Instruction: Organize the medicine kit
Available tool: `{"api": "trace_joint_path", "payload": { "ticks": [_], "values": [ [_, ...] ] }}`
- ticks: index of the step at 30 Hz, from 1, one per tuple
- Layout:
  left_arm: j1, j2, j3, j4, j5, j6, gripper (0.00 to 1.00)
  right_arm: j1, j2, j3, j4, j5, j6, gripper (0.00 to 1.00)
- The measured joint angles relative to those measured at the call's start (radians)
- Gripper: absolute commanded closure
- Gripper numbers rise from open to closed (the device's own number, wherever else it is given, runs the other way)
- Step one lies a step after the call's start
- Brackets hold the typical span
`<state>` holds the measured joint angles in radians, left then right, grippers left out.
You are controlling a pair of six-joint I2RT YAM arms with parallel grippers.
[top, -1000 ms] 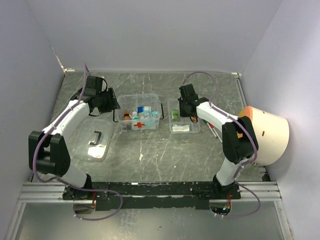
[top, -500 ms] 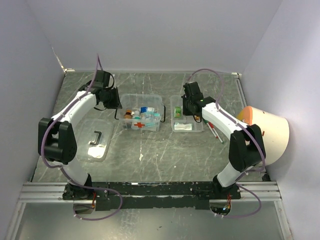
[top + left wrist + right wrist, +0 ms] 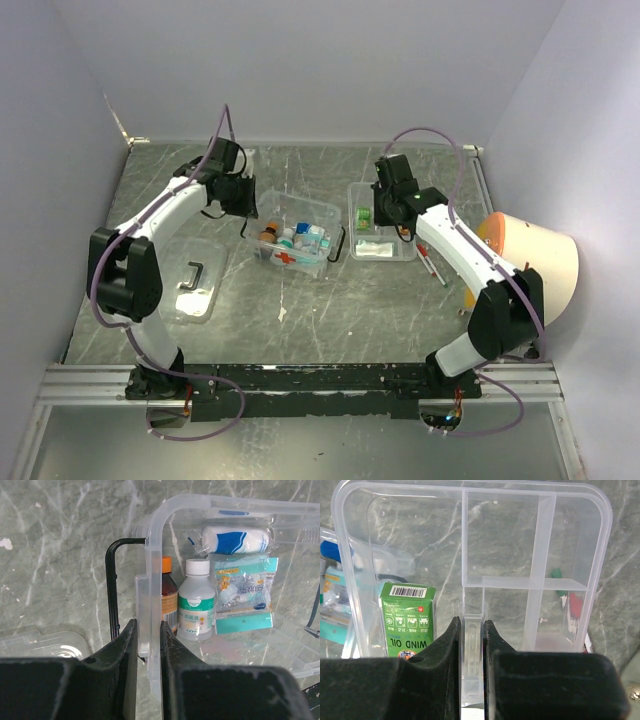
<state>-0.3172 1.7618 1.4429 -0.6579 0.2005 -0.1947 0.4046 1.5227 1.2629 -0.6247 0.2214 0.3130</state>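
**Left gripper on the kit's end wall, right gripper on the tray**

A grey marbled table (image 3: 330, 320) lay between plain pale walls. From the top view, the kit (image 3: 288, 259) sat mid-table with its long axis across the table, slightly skewed, and its red-cross front facing my bases. My left gripper (image 3: 245, 203) was at the kit's left end, so that arm was the nearer one. The right gripper (image 3: 384, 210) was on the tray (image 3: 410, 235), which stood just beside the kit's right end. A lid (image 3: 190, 285) lay near the left arm, apart from the kit.

In the left wrist view, the left gripper (image 3: 149, 630) was pinched on the kit's (image 3: 152, 555) clear end wall, one finger inside and one outside. The black handle (image 3: 112, 580) stood just outside the wall. A brown bottle (image 3: 169, 597), a white bottle (image 3: 196, 602) and a bandage roll (image 3: 235, 539) lay inside, beyond my fingers.

In the right wrist view, the right gripper (image 3: 472, 630) was closed on the tray's (image 3: 535, 535) middle divider, inside the rim. A green box (image 3: 407, 617) lay in the compartment to the left. As I judged it, any shift of the kit would have to come from the left grip.
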Motion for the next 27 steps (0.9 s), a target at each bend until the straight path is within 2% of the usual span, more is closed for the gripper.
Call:
{"api": "trace_joint_path", "payload": {
  "ticks": [13, 18, 21, 24, 27],
  "values": [
    [-0.101, 0.023, 0.023, 0.000, 0.071, 0.061, 0.72, 0.031, -0.037, 0.045, -0.059, -0.015, -0.057, 1.00],
    [-0.116, 0.025, 0.023, -0.002, 0.092, 0.065, 0.51, 0.095, -0.033, 0.054, -0.077, -0.016, -0.080, 1.00],
    [-0.116, 0.023, 0.027, -0.001, 0.082, 0.054, 0.31, 0.138, -0.027, 0.072, -0.084, -0.024, -0.106, 1.00],
    [-0.117, 0.011, 0.033, -0.007, 0.045, 0.033, 0.23, 0.176, -0.007, 0.106, -0.088, -0.042, -0.148, 1.00],
    [-0.116, -0.037, 0.033, -0.030, -0.004, 0.017, 0.21, 0.188, 0.006, 0.134, -0.087, -0.073, -0.195, 1.00]
  ]
}}
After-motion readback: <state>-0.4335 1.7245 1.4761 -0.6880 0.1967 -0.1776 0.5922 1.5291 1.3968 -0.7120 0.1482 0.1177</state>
